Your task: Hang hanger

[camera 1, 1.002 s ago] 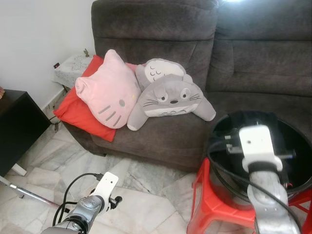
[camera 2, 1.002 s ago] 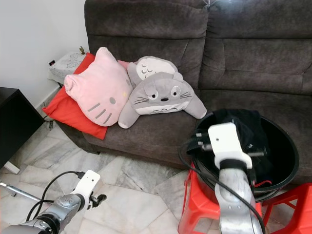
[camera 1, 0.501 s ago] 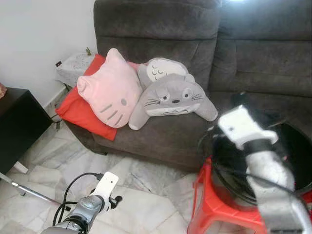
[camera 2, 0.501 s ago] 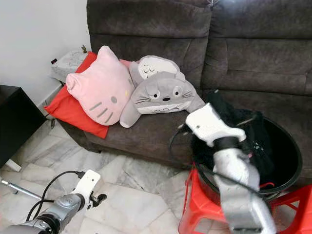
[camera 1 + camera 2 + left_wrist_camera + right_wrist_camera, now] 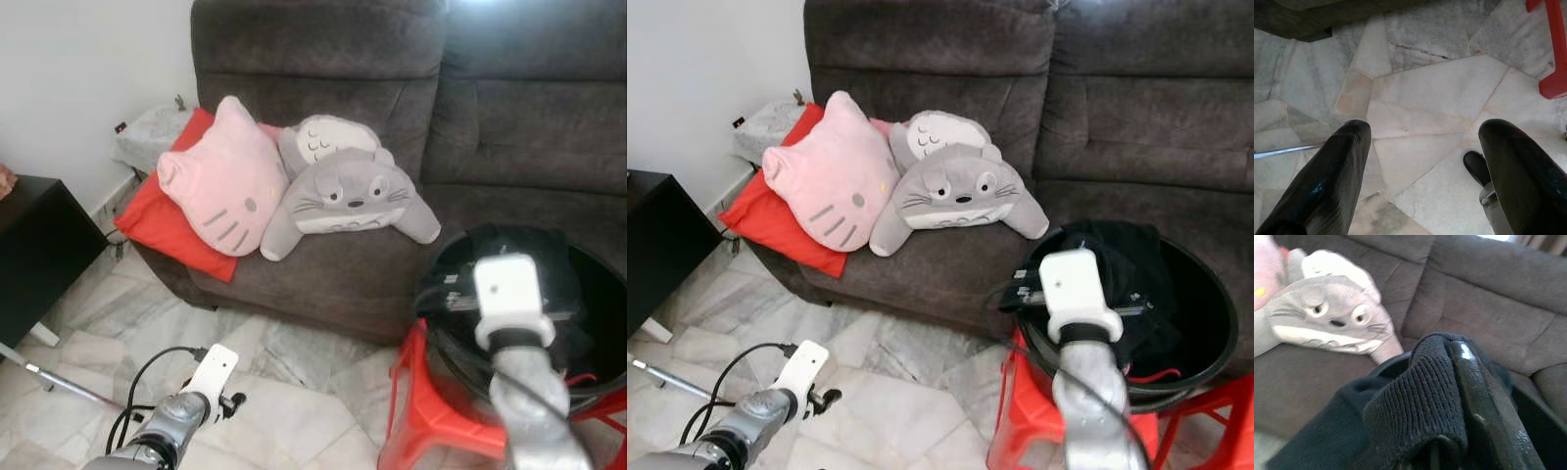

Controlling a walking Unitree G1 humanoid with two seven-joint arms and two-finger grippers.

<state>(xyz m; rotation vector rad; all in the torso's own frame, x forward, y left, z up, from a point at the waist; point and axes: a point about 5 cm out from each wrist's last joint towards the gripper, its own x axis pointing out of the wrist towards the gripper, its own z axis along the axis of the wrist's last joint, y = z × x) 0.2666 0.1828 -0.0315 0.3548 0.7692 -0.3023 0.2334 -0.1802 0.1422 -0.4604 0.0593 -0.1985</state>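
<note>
Over marble floor (image 5: pixel 1415 103) beside grey sofa (image 5: pixel 470 127), right end effector (image 5: pixel 1449 396) clamped on black garment (image 5: pixel 1410 406), left end effector (image 5: pixel 1420 161) spread apart.

A dark grey sofa (image 5: pixel 470 147) runs across the upper part of the frame. On its seat at centre left lie a red cushion (image 5: pixel 157 220), a pink cat-face pillow (image 5: pixel 220 181) leaning on it, and a grey plush creature (image 5: pixel 348 196) just beside, with a second grey plush (image 5: pixel 323 142) behind. Pale marble floor tiles (image 5: pixel 284 392) fill the lower left; a red stool (image 5: pixel 421 421) stands on them at lower right, bearing a black tub (image 5: pixel 1200 294).
</note>
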